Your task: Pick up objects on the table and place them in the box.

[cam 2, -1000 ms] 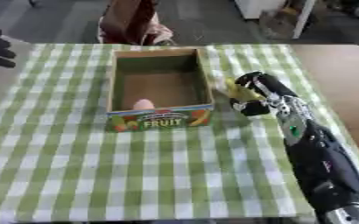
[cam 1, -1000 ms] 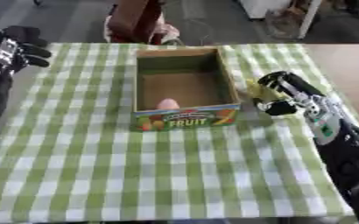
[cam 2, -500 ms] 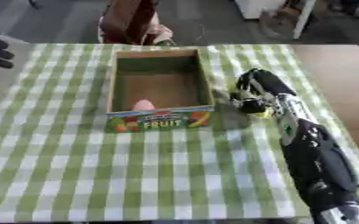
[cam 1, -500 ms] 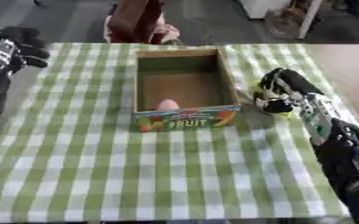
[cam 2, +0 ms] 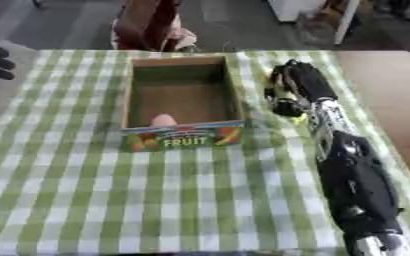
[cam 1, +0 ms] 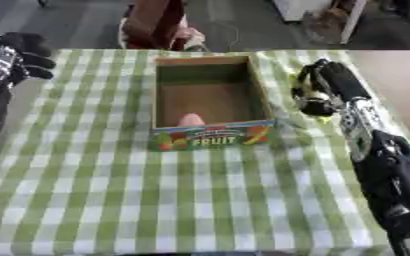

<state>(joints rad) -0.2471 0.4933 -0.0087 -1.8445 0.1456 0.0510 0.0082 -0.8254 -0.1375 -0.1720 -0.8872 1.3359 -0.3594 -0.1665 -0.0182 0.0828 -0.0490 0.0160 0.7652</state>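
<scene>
One pale pink, rounded object [cam 1: 190, 119] already lies inside the brown cardboard box with a printed "FRUIT" front [cam 1: 210, 137], against its front wall, on the green-and-white checked worktop [cam 1: 112, 190] in the left eye view. Far left, the black left hand [cam 1: 16, 50] hangs open and empty.

Right eye view: the black right hand [cam 2: 289, 92], just beside the box, curls around a small yellow object [cam 2: 299, 118]. Risk: lifted low, it could clip the box's wall and drop outside.
</scene>
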